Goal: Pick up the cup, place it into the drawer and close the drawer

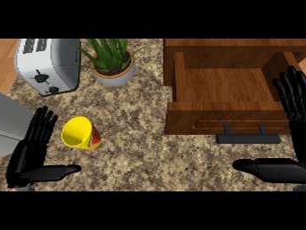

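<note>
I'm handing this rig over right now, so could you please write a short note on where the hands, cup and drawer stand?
Left hand: open, fingers straight, just left of the cup, not holding it.
Right hand: open, at the drawer's right side.
Cup: yellow, upright on the counter, near the left hand.
Drawer: pulled open, nothing visible inside.
Done: nothing yet.
Left: grasp the cup, put it in the drawer, close the drawer.

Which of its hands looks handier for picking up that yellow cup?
Probably the left hand: it is open right beside the yellow cup. The right hand is open too, but far across the counter, by the open drawer.
</note>
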{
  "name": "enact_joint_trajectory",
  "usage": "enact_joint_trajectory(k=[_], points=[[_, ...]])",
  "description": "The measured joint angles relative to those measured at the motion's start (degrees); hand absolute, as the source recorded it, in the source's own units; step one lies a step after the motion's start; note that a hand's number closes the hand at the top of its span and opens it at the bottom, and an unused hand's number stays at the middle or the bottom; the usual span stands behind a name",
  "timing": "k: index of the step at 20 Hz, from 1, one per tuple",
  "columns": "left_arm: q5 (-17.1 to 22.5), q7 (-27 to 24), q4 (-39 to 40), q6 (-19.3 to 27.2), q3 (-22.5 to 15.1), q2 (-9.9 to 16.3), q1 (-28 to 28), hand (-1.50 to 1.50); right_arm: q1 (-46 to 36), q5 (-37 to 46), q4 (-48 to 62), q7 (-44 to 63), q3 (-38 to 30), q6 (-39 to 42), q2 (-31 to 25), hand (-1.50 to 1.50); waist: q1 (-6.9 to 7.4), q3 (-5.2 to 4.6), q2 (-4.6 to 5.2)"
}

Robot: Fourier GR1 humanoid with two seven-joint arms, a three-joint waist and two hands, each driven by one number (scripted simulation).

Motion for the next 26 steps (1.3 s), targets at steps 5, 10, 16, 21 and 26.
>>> enact_joint_trajectory(k=[5, 10, 16, 21, 26], points=[[-2.59, -8.94, 14.80, -0.03, 1.93, 0.84, -4.67, -1.50, -0.02, -1.62, -0.02, -0.38, -1.92, 1.12, -0.54, -1.50, -0.18, -0.02, 0.03], [-2.97, -17.02, 28.10, -1.73, 4.29, 2.79, -9.26, -1.50, -0.09, -0.53, -0.53, 0.00, -1.12, 1.07, 0.15, -1.50, -0.20, -0.03, 0.02], [-4.05, -27.76, 43.87, -4.09, 6.27, 5.77, -14.81, -1.50, -0.80, -1.08, 0.01, 0.43, -2.00, 2.19, -0.18, -1.50, -0.29, -0.04, 0.08], [-4.99, -33.32, 54.14, -3.83, 6.90, 7.17, -19.54, -1.50, -0.49, -0.26, 1.93, -1.86, -1.82, 2.69, 0.47, -1.50, -0.37, -0.05, 0.11], [-6.27, -36.69, 62.79, -2.61, 7.40, 8.13, -24.20, -1.50, -1.23, -0.81, 2.33, -1.87, -2.40, 3.26, 0.19, -1.50, -0.67, -0.10, 0.22]])
